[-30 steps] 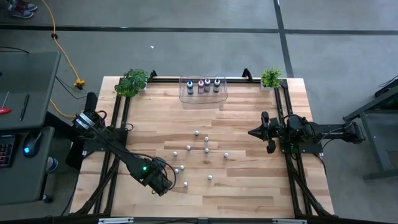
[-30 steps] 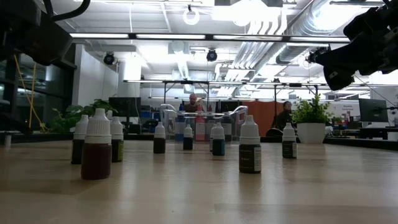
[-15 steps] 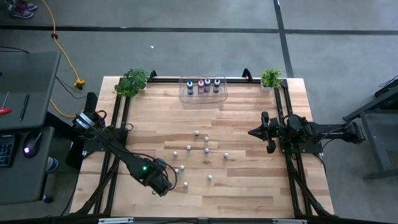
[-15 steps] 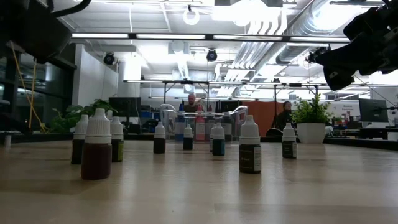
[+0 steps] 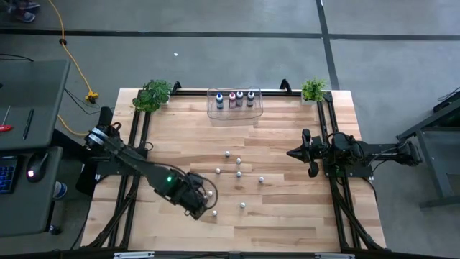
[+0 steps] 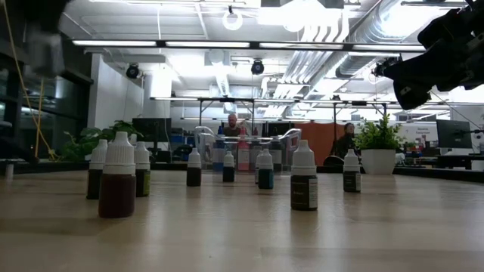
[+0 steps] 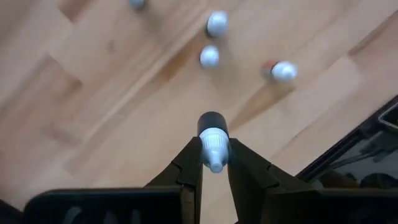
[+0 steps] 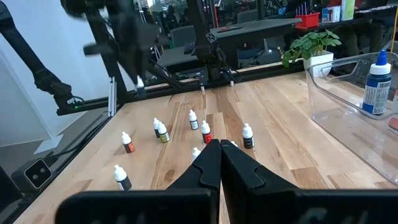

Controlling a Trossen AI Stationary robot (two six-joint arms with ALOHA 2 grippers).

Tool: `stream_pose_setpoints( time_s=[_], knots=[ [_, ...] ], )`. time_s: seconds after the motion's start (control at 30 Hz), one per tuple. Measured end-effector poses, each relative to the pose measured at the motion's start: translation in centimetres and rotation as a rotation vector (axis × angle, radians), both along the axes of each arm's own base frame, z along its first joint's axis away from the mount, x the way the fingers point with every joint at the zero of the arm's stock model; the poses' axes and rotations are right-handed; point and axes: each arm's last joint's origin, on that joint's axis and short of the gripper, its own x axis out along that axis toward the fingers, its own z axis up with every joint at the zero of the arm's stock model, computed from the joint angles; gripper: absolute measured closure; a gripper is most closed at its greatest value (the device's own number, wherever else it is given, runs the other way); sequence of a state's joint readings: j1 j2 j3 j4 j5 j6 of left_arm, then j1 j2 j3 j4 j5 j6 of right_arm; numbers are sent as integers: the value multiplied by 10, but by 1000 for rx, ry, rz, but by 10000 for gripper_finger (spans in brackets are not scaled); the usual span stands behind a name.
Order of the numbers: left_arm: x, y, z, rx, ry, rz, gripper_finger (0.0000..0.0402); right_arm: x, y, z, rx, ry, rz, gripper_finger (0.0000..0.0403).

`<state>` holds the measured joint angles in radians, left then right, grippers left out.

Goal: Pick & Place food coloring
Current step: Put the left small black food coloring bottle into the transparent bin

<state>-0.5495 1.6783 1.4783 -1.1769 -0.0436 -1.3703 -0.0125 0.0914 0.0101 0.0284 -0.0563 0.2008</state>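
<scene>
The left gripper point(image 7: 214, 163) hangs above the near left part of the tabletop point(image 5: 287, 223), its jaws clamped on a small bottle point(image 7: 212, 148) with a white dropper cap and a dark body, lifted clear of the wood. In the high view that gripper point(image 5: 203, 203) sits over the near-left end of the scatter of small food coloring bottles point(image 5: 238, 173), with one white-capped bottle point(image 5: 214, 213) just beside it on the wood. The left wrist view shows four more white caps point(image 7: 209, 56) standing on the boards beyond the held one.

Farther in, around the middle of the tabletop, the remaining small bottles stand upright and apart from one another; the low view shows them as a loose row, the nearest with a reddish-brown body point(image 6: 117, 185) and another with a dark body point(image 6: 303, 187).

The right gripper point(image 5: 293, 153) waits at the right side of the tabletop, level with the middle, well apart from the bottles; its jaws are pressed together with nothing between them, as its own wrist view point(image 8: 215, 163) shows.

At the far edge, in the centre, a clear plastic bin point(image 5: 217, 115) holds four larger bottles point(image 5: 236, 99) standing upright in a row. A small potted plant point(image 5: 152, 94) stands at the far left corner and another plant point(image 5: 313, 90) at the far right.
</scene>
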Motion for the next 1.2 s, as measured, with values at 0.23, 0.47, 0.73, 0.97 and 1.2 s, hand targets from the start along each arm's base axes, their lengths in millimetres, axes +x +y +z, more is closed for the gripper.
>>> stream_pose_setpoints(
  time_s=[0.23,0.47,0.73,0.97,1.2],
  knots=[
    [20,37,42,67,-81,-92,351,0,0,0,0,-3,2,402],
    [35,94,64,129,-102,-170,351,0,0,0,0,-4,1,402],
    [43,159,77,215,-124,-277,351,0,0,0,0,-4,1,402],
    [41,205,78,294,-104,-423,351,0,0,0,0,-5,1,402],
    [38,238,79,385,-99,-601,351,0,0,0,0,-5,1,402]
  ],
)
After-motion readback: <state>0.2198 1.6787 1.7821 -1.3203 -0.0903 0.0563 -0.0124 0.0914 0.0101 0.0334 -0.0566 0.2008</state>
